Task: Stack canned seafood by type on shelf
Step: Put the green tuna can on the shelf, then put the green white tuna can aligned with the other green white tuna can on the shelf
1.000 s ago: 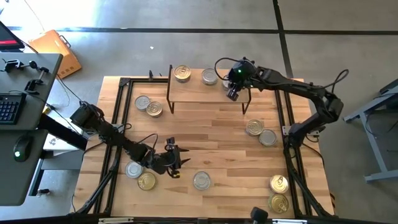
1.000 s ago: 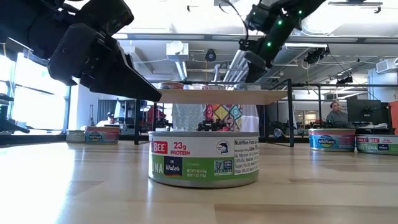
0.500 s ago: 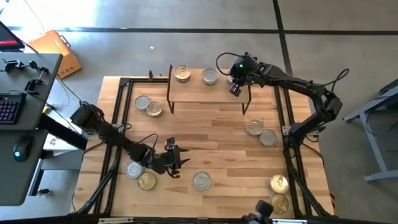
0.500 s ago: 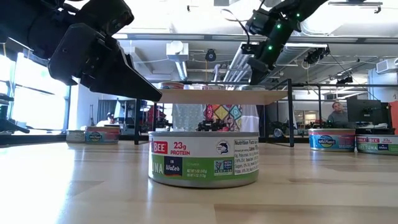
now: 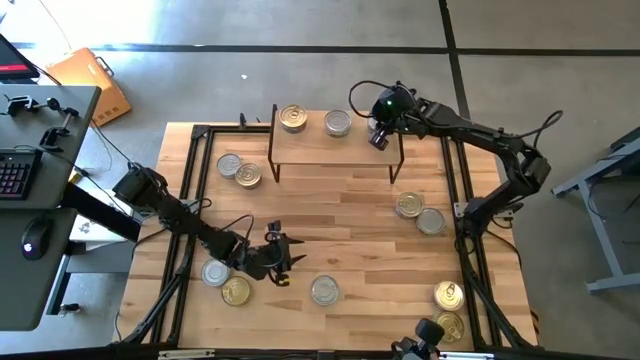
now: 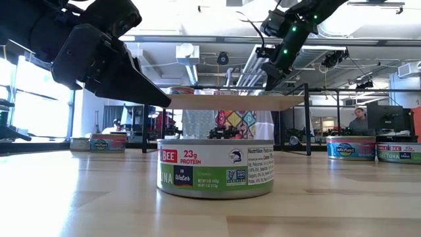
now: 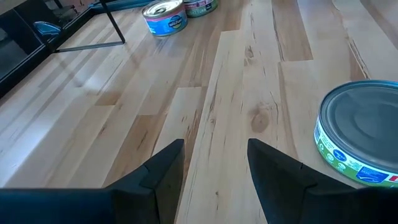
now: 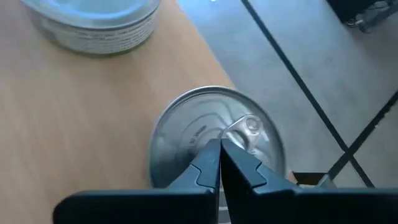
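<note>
Silver tin (image 8: 214, 146) sits at shelf (image 5: 310, 145) corner; we keep right gripper (image 8: 219, 163) pinched closed above it. Left gripper (image 7: 214, 165) half-spread, empty, low over surface (image 5: 340, 220).

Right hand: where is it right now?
High view: the right hand hovers, shut, at the shelf's right end, over a silver-lidded can, right of another can.

A green-and-white labelled tin (image 6: 215, 169) stands on the pale wooden table (image 6: 99, 197), blue-labelled tins (image 6: 350, 147) at three o'clock, in front of a light wooden shelf (image 6: 227, 102).
</note>
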Controlling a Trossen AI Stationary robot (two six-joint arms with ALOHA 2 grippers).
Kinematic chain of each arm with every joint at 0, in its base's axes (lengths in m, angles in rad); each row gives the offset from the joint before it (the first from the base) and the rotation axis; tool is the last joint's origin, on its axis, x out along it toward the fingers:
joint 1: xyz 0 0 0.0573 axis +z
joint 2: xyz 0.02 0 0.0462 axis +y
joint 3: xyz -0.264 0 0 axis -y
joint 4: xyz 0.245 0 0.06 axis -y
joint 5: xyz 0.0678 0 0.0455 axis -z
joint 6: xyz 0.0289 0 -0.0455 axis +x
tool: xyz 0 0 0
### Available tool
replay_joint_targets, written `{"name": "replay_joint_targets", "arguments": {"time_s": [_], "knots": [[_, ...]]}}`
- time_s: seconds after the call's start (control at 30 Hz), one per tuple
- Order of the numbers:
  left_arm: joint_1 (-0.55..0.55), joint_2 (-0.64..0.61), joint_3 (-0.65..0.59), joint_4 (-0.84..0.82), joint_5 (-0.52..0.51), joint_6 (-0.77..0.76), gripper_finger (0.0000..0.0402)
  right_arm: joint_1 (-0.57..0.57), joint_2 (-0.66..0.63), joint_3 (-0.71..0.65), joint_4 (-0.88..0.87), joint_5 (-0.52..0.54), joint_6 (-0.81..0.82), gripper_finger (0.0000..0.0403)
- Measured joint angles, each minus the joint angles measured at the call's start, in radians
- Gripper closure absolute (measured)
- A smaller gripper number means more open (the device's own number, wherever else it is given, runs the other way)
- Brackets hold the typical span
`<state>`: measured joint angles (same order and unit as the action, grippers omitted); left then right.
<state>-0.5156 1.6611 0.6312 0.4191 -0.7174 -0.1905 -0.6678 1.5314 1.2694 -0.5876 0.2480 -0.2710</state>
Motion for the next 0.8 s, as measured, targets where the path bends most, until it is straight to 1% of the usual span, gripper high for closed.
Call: {"name": "replay_joint_targets", "arguments": {"time_s": [0.2,0.3,0.37,0.47,0.57,0.7,0.8], "knots": [[0.0,0.0,0.0,0.0,0.0,-0.001,0.0234,0.016,-0.023,0.0,0.016,0.005,0.0,0.0399],[0.0,0.0,0.0,0.0,0.0,-0.001,0.0234,0.064,-0.059,0.0,0.017,0.002,0.001,0.0399],[0.0,0.0,0.0,0.0,0.0,-0.002,0.0234,0.117,-0.087,0.0,0.016,-0.013,0.006,0.0399],[0.0,0.0,0.0,-0.001,0.0,-0.015,0.0234,0.227,-0.123,0.0,0.013,-0.025,0.013,0.0399],[0.0,0.0,0.0,-0.001,0.0,-0.018,0.0234,0.36,-0.154,-0.037,0.023,-0.036,0.031,0.0399],[-0.005,0.0,0.0,-0.001,0.0,-0.027,0.0234,0.572,-0.193,-0.151,0.079,-0.038,0.082,0.0399],[-0.01,0.0,0.0,-0.001,0.0,-0.026,0.0234,0.736,-0.199,-0.25,0.151,-0.005,0.167,0.0399]]}}
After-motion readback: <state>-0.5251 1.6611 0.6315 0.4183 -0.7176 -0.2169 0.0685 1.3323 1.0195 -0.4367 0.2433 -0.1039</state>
